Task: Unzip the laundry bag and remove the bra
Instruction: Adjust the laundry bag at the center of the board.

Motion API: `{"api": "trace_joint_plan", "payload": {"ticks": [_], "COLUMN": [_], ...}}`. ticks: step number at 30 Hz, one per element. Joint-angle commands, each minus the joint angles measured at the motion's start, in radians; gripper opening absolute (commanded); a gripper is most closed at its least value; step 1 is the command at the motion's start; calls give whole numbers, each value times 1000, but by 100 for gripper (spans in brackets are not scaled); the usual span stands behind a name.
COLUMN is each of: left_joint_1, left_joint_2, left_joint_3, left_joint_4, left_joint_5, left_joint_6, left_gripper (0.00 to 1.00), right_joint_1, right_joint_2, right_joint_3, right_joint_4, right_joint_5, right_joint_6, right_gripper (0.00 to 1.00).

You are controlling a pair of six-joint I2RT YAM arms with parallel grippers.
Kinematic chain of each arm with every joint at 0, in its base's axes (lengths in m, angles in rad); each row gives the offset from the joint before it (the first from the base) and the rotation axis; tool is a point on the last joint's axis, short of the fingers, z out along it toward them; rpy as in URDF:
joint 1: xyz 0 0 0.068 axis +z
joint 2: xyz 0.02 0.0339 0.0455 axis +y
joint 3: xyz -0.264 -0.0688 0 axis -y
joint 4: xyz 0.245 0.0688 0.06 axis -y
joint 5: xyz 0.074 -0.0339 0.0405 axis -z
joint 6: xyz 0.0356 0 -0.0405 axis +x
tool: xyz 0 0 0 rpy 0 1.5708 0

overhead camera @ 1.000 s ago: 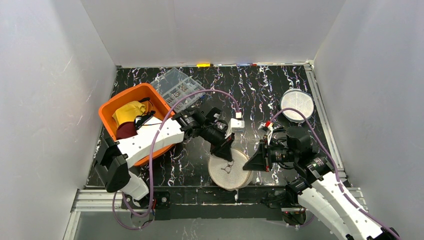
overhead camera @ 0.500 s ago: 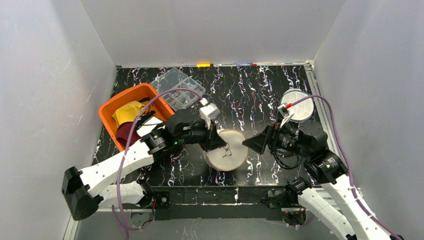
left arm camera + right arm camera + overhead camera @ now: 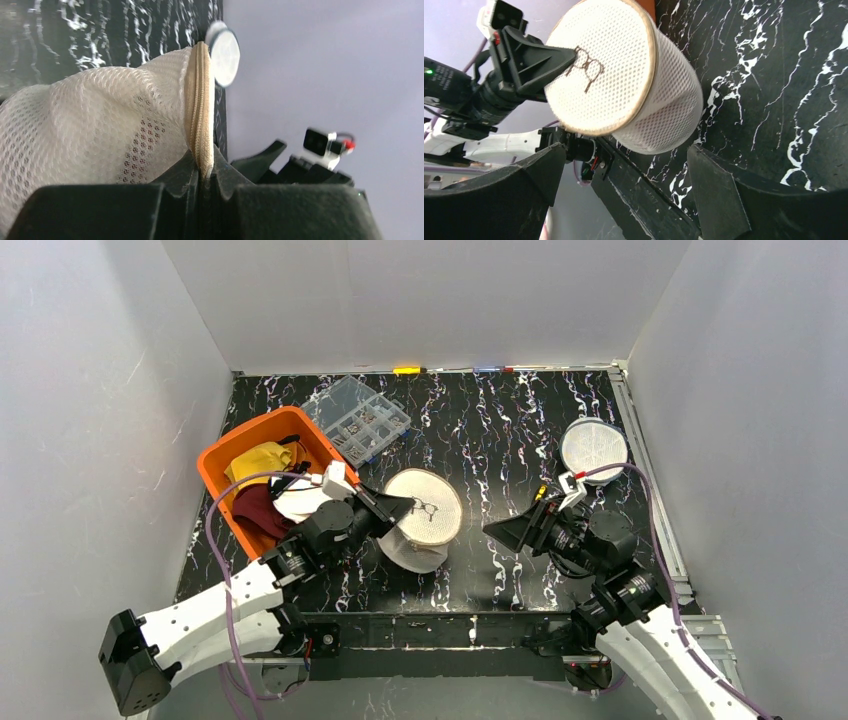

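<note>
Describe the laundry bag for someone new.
On the black marbled table, right of the orange bin, the left pincer grips the laundry bag. Unlike the flat mesh disc near the right edge, it is drum-shaped with a dark emblem.

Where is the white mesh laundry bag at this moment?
In the top view the laundry bag sits left of centre, beside the orange bin, its zipper edge pinched by the left tool.
</note>
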Motion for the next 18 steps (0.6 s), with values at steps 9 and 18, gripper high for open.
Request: {"api": "trace_joint_plan", "payload": {"ticks": [9,18], "left_joint_1": [-15,-18], "left_joint_2": [97,152], "left_joint_3": [-37,-38], "left_joint_4": [44,44], "left_joint_5": [-217,-181], "left_joint_6": [-314,-338], "left_gripper": [0,0], "right_joint_1": [24,190], "right_joint_2": [158,342], "right_joint_3": [-100,-156], "right_joint_4": [350,495], "right_joint_5": [-88,63], "right_joint_6": [202,315], "right_gripper": [92,70]}}
